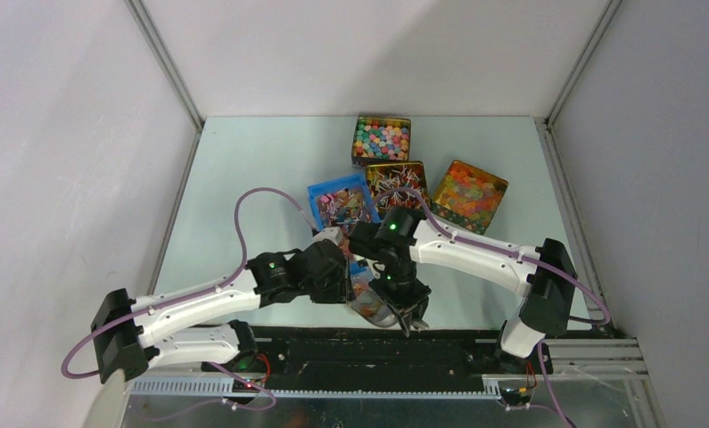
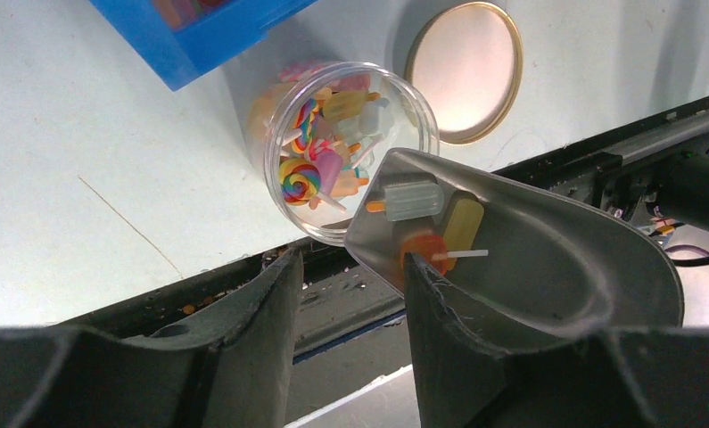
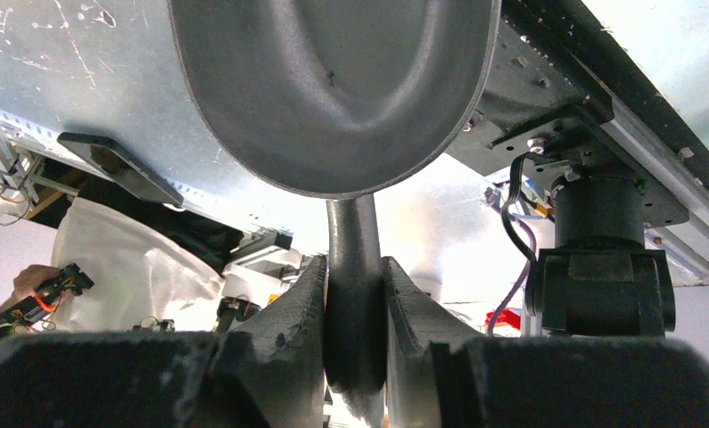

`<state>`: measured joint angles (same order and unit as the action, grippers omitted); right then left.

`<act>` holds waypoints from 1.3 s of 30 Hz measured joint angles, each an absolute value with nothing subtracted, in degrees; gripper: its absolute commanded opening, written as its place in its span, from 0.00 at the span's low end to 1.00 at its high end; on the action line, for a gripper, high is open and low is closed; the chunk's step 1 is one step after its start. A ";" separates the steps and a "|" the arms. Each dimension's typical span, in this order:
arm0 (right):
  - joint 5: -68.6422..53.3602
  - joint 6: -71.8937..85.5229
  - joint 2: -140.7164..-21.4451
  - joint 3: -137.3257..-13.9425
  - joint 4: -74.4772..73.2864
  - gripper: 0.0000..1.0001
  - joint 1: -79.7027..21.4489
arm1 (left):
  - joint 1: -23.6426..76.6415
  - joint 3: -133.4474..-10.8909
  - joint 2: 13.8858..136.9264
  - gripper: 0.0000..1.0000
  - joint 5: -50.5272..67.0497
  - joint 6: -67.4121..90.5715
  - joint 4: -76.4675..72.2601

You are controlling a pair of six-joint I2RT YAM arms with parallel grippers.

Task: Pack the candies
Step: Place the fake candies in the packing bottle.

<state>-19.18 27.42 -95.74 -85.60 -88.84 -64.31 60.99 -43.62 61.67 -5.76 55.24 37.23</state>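
Observation:
The candies are small lollipop and popsicle shapes on white sticks, in mixed colours. Many fill a clear round jar (image 2: 346,152), which also shows in the top view (image 1: 366,296). My right gripper (image 3: 355,294) is shut on the handle of a metal scoop (image 3: 333,89). The scoop (image 2: 529,259) is tilted at the jar's rim with a few candies (image 2: 422,214) in its tip. My left gripper (image 2: 346,267) is open and empty just short of the jar. More candies lie in a blue box (image 1: 342,203) and a gold tin (image 1: 397,183).
A gold jar lid (image 2: 465,71) lies on the table beside the jar. A tin of pastel balls (image 1: 382,138) and a tin of orange-yellow jelly pieces (image 1: 469,194) stand at the back. The black rail runs along the table's front edge (image 1: 377,348).

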 measured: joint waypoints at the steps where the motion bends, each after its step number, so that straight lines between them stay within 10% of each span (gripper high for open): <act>1: -19.33 27.40 -95.74 -85.60 -88.86 0.00 -64.23 | 60.99 -43.64 61.69 0.50 -5.76 54.96 37.43; 39: -21.28 26.30 -95.74 -88.40 -90.48 0.00 -59.55 | 62.89 -47.09 67.61 0.34 -2.83 53.47 35.31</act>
<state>-21.28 26.30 -95.74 -88.40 -90.48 -59.55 62.89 -47.09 67.61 -2.83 53.47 35.31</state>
